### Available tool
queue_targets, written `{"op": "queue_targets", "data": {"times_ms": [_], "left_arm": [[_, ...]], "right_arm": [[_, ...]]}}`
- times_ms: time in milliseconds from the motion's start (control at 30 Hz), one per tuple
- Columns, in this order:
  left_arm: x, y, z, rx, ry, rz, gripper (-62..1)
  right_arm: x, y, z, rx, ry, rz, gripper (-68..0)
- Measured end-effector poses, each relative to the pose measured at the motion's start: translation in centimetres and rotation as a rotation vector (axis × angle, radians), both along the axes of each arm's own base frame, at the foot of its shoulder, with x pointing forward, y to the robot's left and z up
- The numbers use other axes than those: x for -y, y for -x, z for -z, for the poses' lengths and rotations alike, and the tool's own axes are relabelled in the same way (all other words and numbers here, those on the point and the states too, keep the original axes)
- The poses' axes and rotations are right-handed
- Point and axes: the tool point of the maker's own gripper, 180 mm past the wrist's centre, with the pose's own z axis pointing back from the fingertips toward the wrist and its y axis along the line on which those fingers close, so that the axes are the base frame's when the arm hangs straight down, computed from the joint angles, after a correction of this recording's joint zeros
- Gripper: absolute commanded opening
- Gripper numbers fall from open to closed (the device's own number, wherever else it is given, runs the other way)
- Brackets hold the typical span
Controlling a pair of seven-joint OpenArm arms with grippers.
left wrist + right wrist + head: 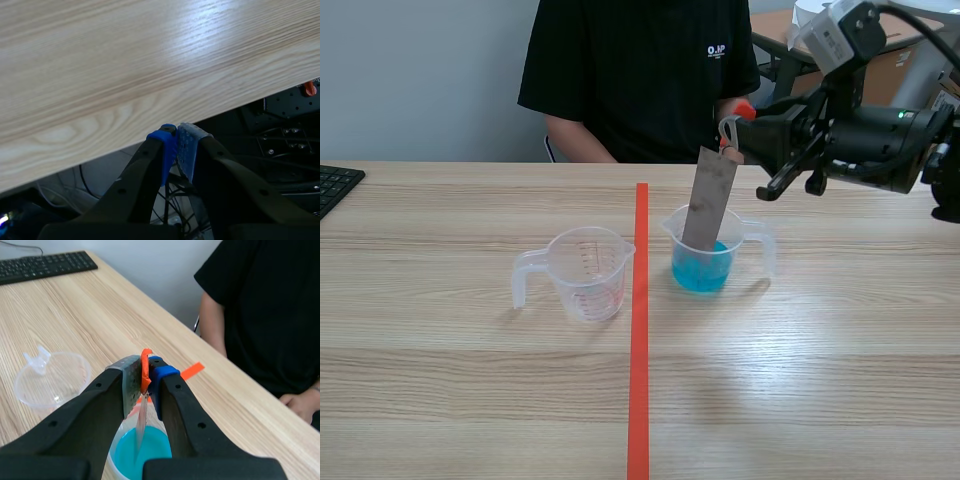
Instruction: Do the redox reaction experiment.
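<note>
Nearest, at the near edge of the wooden table [125, 60]: left gripper [176, 142], its blue pad and grey pad pressed together with nothing between them, hanging just off the edge and touching no object. On the tabletop, an orange tape line [639, 350] runs near to far down the middle. Left of it stands an empty clear measuring cup [588, 275], handle pointing left. Just right of the line stands a second clear cup [715, 235], holding blue liquid [700, 272] in its lower part. A grey metal strip [708, 205] stands in this cup, lower end in the liquid, upper end leaning slightly right and rising well above the rim. Right gripper [146, 375], coming in from the right above the cup, is closed on the strip's top: an orange tab [145, 362] is pinched between the grey pad and the blue pad, the strip hanging below into the liquid. Far left edge: a black keyboard [335, 185]. Across the table, a person [640, 80] in a black shirt sits, one hand [300, 407] at the far edge.
</note>
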Motion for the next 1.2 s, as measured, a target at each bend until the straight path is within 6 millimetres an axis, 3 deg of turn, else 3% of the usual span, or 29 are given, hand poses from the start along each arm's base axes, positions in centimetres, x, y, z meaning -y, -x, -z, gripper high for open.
{"op": "queue_targets", "data": {"times_ms": [233, 1200], "left_arm": [[0.7, 1.4, 0.8, -0.027, 0.032, -0.095, -56.9], [1.1, 1.7, 1.1, -0.04, 0.036, -0.107, -56.9]], "right_arm": [[-1.1, 0.3, 3.2, -0.048, 0.017, -0.012, -66.0], [-1.6, 0.4, 3.5, -0.05, -0.014, -0.014, -66.0]]}}
